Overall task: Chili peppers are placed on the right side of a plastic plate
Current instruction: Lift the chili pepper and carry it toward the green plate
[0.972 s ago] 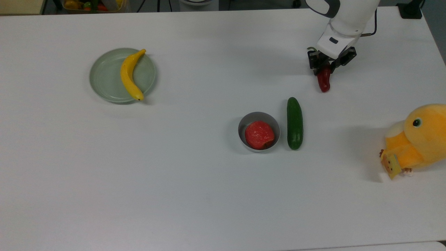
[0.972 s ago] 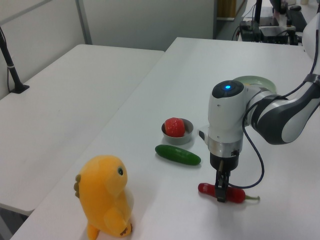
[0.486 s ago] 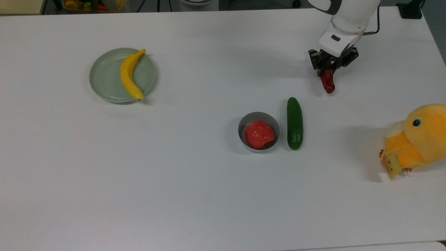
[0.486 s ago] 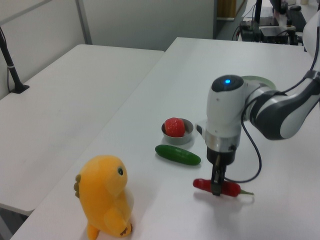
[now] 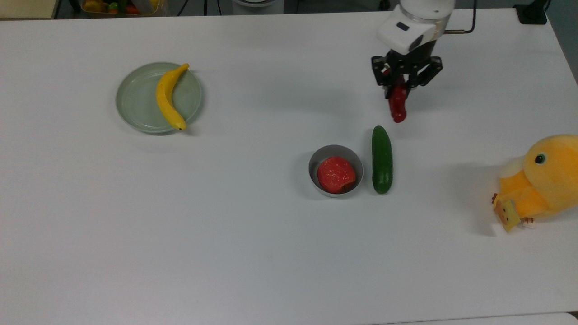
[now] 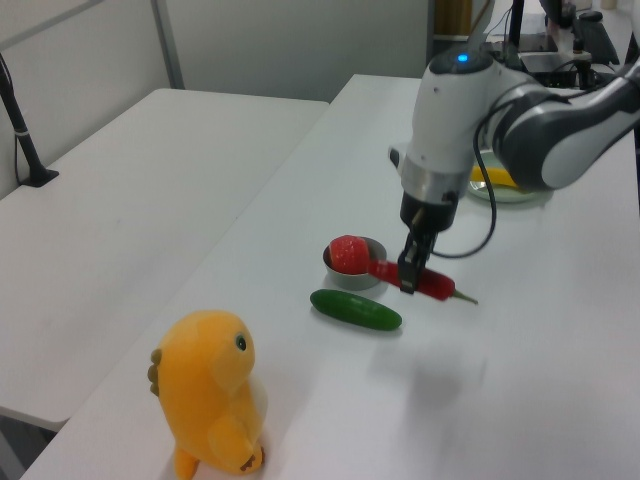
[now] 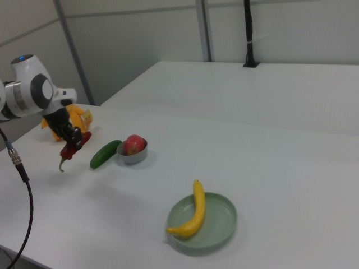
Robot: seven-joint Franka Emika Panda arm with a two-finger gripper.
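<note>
My gripper [image 5: 401, 85] [image 6: 412, 277] [image 7: 73, 143] is shut on the dark red chili pepper [image 5: 398, 106] [image 6: 428, 282] [image 7: 76, 144] and holds it in the air above the table, near the top view's upper right. Its green stem [image 7: 63, 163] hangs down in the right view. The pale green plastic plate [image 5: 135, 104] [image 7: 219, 224] [image 6: 525, 193] lies far off at the top view's left, with a yellow banana [image 5: 168, 96] [image 7: 193, 210] across it.
A dark green cucumber [image 5: 382, 159] [image 6: 355, 309] lies just below the gripper in the top view. Beside it stands a small grey bowl [image 5: 316, 161] [image 6: 372, 273] holding a round red fruit [image 5: 335, 174]. A yellow plush toy [image 5: 539, 180] [image 6: 210, 390] sits at the top view's right edge.
The gripper has risen off the table with the chili pepper and moved toward the top view's left, closer to the cucumber.
</note>
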